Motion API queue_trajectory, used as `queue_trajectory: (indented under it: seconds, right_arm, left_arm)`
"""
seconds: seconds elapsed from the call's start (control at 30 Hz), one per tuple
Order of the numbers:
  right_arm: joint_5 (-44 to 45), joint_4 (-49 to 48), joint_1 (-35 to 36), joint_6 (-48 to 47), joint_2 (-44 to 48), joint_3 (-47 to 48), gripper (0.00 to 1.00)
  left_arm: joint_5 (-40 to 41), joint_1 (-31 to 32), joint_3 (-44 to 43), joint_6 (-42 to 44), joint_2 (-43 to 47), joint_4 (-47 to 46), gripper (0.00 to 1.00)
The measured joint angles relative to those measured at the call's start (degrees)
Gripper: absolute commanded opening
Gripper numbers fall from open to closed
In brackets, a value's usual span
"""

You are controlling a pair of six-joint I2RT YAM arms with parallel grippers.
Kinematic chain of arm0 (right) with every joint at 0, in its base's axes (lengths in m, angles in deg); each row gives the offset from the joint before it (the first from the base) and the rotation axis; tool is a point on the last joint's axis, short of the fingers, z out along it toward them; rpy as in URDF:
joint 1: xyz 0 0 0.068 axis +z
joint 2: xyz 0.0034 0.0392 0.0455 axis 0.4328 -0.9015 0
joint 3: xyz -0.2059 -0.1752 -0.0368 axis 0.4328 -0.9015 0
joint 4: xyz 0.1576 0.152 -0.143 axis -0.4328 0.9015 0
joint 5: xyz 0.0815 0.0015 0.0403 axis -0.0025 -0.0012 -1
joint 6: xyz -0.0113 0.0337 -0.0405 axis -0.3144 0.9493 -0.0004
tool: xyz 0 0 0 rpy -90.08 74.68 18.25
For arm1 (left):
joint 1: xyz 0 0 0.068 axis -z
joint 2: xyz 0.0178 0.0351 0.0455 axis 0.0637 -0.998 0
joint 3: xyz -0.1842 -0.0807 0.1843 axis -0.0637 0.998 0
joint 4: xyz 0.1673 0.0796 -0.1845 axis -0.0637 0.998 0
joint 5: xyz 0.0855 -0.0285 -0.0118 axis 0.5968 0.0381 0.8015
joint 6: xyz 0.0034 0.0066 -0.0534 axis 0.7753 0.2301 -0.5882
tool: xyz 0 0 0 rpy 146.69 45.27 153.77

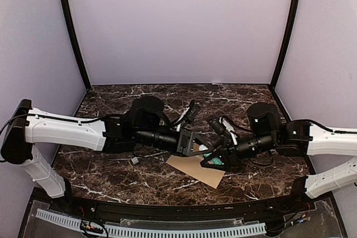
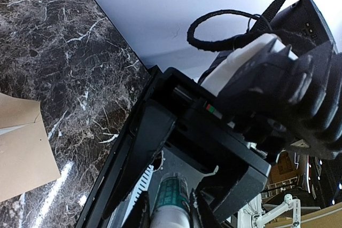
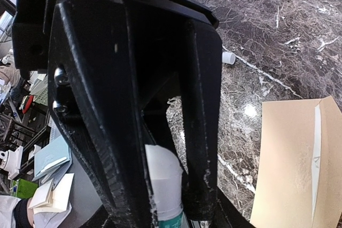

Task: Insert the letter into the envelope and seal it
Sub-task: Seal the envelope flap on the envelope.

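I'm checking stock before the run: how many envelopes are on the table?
1. The envelope lies flat on the table near its front middle, partly covered from above; another hidden there cannot be ruled out.

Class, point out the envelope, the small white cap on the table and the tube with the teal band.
envelope (image 1: 195, 171): top view, bare tan face.
small white cap (image 3: 228, 57): right wrist view, its side.
tube (image 2: 172, 193): left wrist view, its teal band.

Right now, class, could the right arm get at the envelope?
Probably yes: the envelope lies flat and bare just below the right gripper. But a white-and-green tube sits between its fingers, shared with the left gripper, so it would likely need letting go first.
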Motion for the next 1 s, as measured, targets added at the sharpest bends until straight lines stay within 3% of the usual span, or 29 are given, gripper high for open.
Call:
queue_trajectory:
  seconds: [0.37, 0.57, 0.7, 0.77, 0.83, 1.0]
  right_arm:
    - [-2.21, 0.02, 0.0, 0.0, -1.03, 0.0, 0.24]
    - [-3.3, -0.07, 0.0, 0.5, -1.09, -0.04, 0.0]
    - [-2.23, -0.2, 0.0, 0.66, -1.07, -0.13, 0.0]
    - [-0.31, -0.72, 0.02, 1.22, -0.7, -0.5, 0.0]
    - [2.16, -0.83, -0.22, 2.05, 0.04, -1.09, 0.0]
    - [6.91, -0.81, -4.74, 4.66, 2.75, -3.5, 0.0]
  left_arm:
    - [-0.94, 0.02, -0.87, 0.15, -0.76, 0.17, 0.0]
    - [-0.98, -0.11, -1.07, 0.2, -0.87, 0.22, 0.02]
    - [-0.74, -0.11, -1.07, 0.2, -0.9, 0.24, 0.31]
    - [0.15, -0.09, -1.07, 0.26, -0.9, 0.2, 0.55]
    - [1.38, -0.02, -0.9, 0.55, -0.74, 0.15, 0.69]
    - [6.71, -0.02, 3.37, 0.61, 3.43, 1.29, 0.81]
